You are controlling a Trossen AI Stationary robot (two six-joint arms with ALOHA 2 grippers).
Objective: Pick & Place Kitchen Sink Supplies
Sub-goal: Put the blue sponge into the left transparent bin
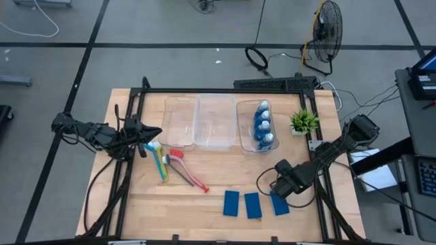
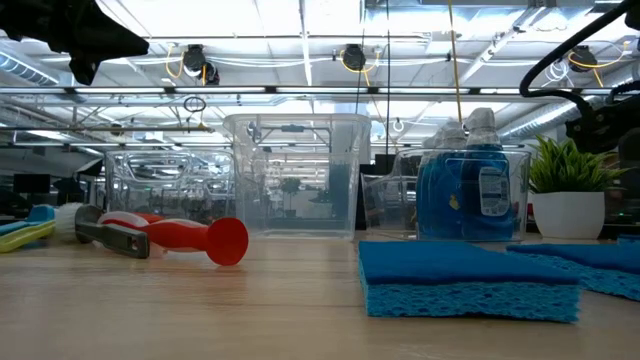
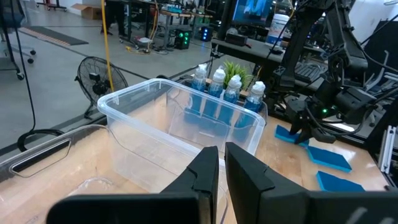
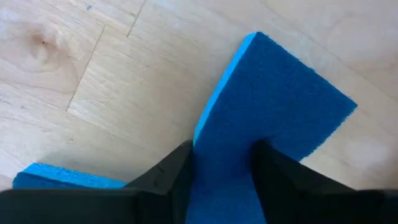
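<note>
Right claw (image 4: 221, 165) closing across the rightmost sponge (image 4: 267, 118), flat on the tabletop (image 1: 204, 204) just in front of the bottle bin (image 1: 257, 126); we judge a lift is coming. Two more sponges (image 1: 242, 204) lie beside it. Left claw (image 3: 221, 168), fingers together, waits left of that bin, above the brushes (image 1: 170, 163).

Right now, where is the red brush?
In the high view the red brush lies on the table's left half, in front of the clear bins, beside the yellow-green brush, left of the sponges.
</note>
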